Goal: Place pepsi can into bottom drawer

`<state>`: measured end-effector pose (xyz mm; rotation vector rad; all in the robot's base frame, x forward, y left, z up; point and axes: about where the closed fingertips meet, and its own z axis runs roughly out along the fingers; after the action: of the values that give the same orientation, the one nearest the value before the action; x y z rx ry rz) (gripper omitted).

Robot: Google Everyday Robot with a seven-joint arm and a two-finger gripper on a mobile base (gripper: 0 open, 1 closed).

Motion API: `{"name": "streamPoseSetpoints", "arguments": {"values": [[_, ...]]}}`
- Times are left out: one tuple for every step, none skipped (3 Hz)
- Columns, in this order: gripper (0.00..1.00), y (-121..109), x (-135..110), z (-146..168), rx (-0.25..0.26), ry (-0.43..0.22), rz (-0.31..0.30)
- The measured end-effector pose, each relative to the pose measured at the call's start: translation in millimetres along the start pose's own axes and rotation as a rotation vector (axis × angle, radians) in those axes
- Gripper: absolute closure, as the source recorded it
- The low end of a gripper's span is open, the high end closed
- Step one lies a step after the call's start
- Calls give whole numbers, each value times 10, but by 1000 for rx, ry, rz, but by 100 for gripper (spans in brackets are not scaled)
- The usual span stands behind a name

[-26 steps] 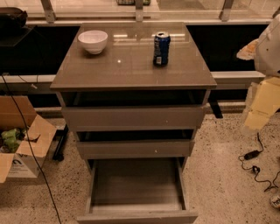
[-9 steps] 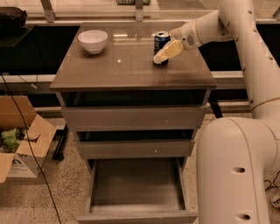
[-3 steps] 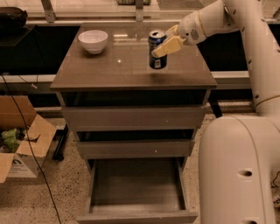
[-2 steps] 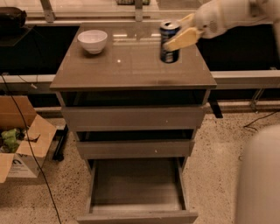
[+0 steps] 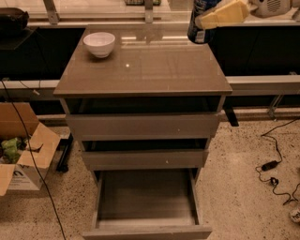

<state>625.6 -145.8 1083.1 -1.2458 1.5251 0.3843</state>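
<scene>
A grey-brown cabinet (image 5: 140, 70) stood on speckled terrazzo floor (image 5: 243, 197), its glossy top catching pale light. Behind it ran dark panels (image 5: 262, 51) under a pale ledge (image 5: 117, 16). Left of it sat an open cardboard box (image 5: 21, 157); right of it lay black cables (image 5: 272, 166). The gripper (image 5: 206, 19) held the pepsi can (image 5: 197, 29) above the cabinet's back right corner.

the claw (image 5: 208, 18) hangs at the top right edge of view, its pale yellow fingers (image 5: 229, 11) clamped across the pepsi can (image 5: 196, 33) held in the air, the white wrist (image 5: 276, 6) reaching off to the right.
</scene>
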Motion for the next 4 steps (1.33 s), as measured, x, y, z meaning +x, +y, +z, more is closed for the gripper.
{"name": "streamPoseSetpoints", "arguments": {"values": [[100, 2, 1, 3, -1, 0, 0], [100, 247, 153, 191, -55, -4, 41], [100, 637, 157, 272, -73, -64, 112], [100, 1004, 251, 345, -41, -134, 189]]}}
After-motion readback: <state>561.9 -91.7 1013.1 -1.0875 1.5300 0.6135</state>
